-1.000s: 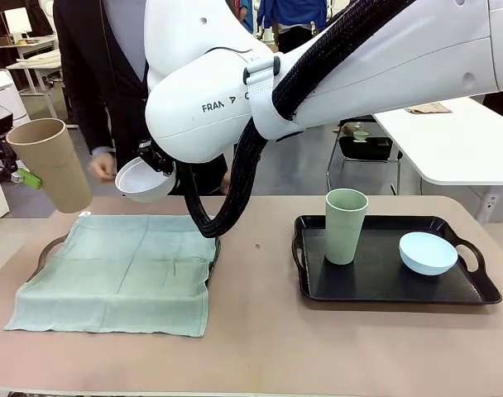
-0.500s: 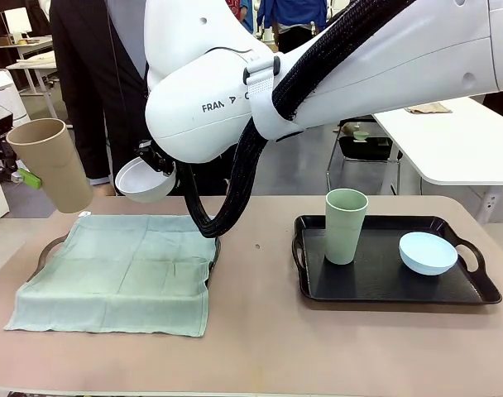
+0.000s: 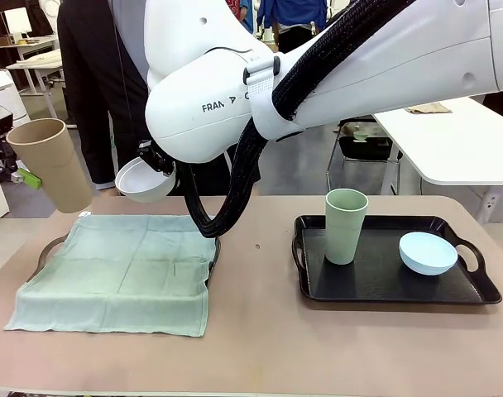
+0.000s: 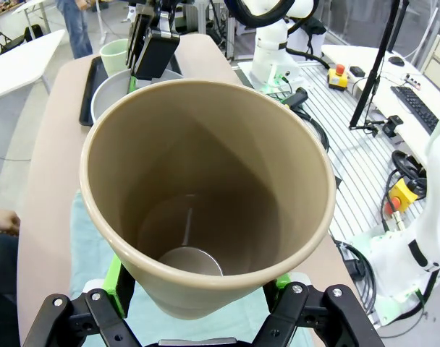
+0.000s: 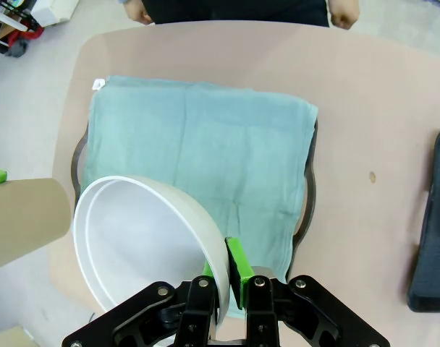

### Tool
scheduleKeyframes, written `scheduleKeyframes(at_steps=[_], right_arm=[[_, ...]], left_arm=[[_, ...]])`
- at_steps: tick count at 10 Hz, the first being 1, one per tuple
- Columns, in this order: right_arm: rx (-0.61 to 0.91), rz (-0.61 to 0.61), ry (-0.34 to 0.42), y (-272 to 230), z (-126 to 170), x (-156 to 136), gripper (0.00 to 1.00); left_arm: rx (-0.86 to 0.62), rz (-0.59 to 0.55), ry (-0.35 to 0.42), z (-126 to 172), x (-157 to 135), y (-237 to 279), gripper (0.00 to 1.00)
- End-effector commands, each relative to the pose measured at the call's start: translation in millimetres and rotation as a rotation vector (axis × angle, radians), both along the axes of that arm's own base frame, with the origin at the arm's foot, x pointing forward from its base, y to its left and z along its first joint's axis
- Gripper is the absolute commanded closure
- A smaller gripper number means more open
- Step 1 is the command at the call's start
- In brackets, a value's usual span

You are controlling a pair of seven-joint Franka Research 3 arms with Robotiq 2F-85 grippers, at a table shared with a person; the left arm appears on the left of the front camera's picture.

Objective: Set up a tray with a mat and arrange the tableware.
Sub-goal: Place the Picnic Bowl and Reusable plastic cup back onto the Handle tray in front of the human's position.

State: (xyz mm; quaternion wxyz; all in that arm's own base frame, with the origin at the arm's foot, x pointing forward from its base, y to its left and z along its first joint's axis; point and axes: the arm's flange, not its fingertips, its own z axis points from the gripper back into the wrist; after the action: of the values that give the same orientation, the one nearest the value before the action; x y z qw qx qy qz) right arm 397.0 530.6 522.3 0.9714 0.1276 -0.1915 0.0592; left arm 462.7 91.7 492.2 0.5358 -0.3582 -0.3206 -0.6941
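My left gripper (image 3: 20,175) holds the tan cup (image 3: 50,165) tilted in the air above the table's far left edge; in the left wrist view its green pads (image 4: 119,279) press both sides of that cup (image 4: 205,195). My right gripper (image 5: 231,275) is shut on the rim of the white bowl (image 5: 144,242), which hangs tilted over the back edge of the green mat (image 3: 119,269). That mat covers a dark tray (image 3: 46,251) on the left. The pale green cup (image 3: 345,225) and the light blue bowl (image 3: 428,252) stand on the black tray (image 3: 384,285) on the right.
A person in dark clothes stands at the far side behind the mat; both hands (image 5: 343,13) rest near the table's far edge. My right arm (image 3: 318,74) spans the upper picture. Bare tabletop (image 3: 256,331) lies between the trays and along the front.
Both arms hold still with the cup and bowl. The person behind the table has shifted, and the hand seen beside the white bowl has moved down to the table's far edge.
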Motion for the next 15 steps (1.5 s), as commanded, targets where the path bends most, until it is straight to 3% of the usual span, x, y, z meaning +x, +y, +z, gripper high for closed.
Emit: scheduleKeyframes(at_steps=[1, 4, 6, 7, 8, 12, 15], right_arm=[[0.009, 0.001, 0.026, 5, -12, 5, 0.93], [0.052, 0.038, 0.097, 14, -69, 21, 0.93], [0.098, 0.05, 0.154, 17, -99, 25, 0.93], [0.059, -0.031, 0.138, 15, -91, 27, 0.93], [0.048, 0.021, 0.123, 21, -98, 25, 0.93], [0.105, 0.019, 0.252, 12, -150, 42, 0.93], [0.126, 0.031, 0.265, 9, -175, 49, 0.93]], left_arm=[[-0.022, -0.011, 0.022, -13, 5, 4, 0.15], [-0.01, -0.025, 0.012, -63, 18, 6, 0.15], [-0.004, -0.043, 0.044, -88, 20, 5, 0.15], [-0.011, -0.016, 0.038, -70, 18, 7, 0.15], [-0.011, -0.016, 0.038, -70, 18, 7, 0.15], [0.039, -0.015, 0.063, -128, 33, 12, 0.15], [0.048, -0.04, 0.049, -147, 40, 17, 0.15]])
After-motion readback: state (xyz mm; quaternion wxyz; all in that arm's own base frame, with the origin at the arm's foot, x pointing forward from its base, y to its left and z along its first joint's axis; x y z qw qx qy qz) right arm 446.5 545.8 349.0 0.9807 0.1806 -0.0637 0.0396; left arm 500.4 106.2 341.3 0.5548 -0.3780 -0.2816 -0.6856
